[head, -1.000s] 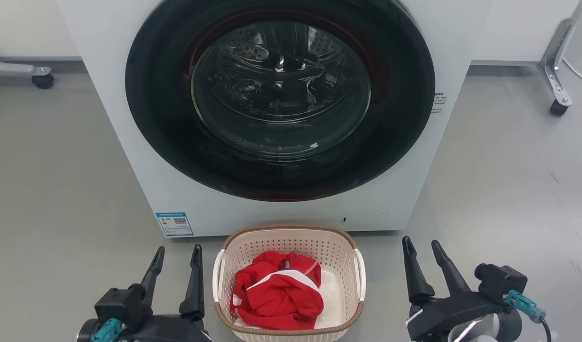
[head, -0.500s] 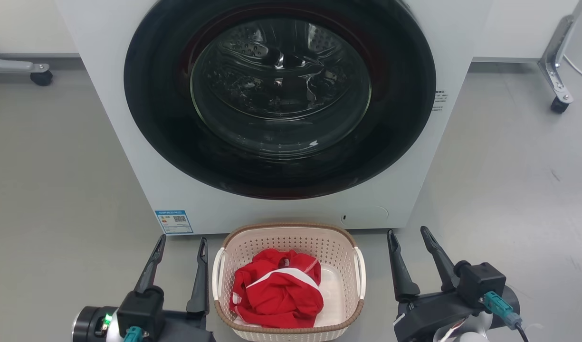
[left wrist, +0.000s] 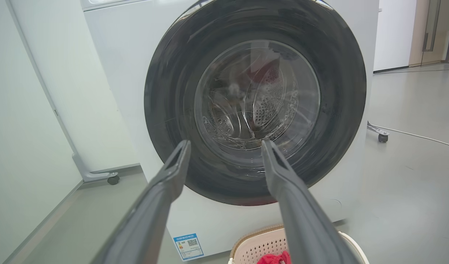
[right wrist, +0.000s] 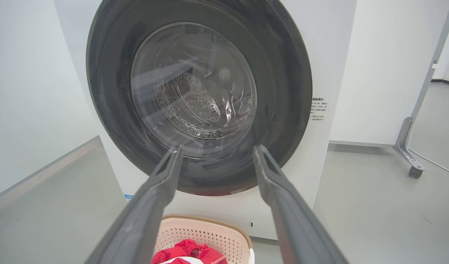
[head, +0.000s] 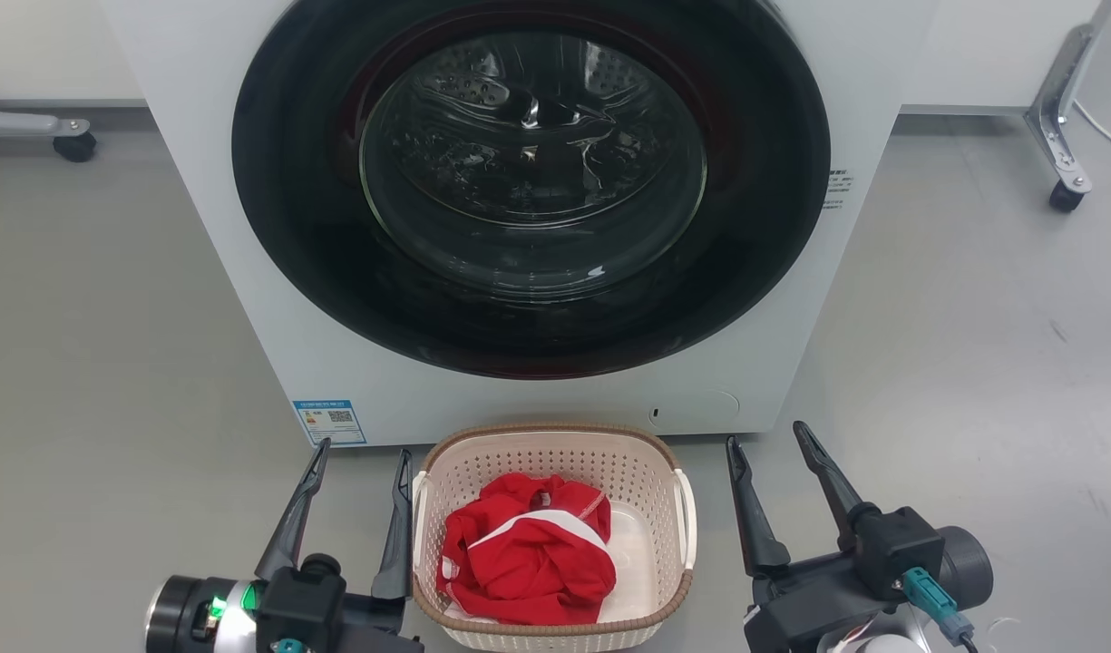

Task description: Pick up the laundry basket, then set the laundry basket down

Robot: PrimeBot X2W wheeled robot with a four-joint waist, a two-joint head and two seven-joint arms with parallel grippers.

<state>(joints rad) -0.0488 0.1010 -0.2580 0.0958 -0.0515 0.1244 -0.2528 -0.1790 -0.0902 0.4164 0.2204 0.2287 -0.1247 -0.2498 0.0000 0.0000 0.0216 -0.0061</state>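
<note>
The head camera sits high and close, looking forward and down across the floor (head: 111,317) at the front of the washer (head: 482,413). The laundry basket (head: 555,461) lies at its near edge, between the left gripper (head: 364,448) and the right gripper (head: 764,433). The left wrist camera sits low, left of the basket, looking along its fingers (left wrist: 162,190) toward the washer door (left wrist: 253,110) from nearby. The right wrist camera looks at the door likewise from the right. All three views share the door and the basket's far rim.
</note>
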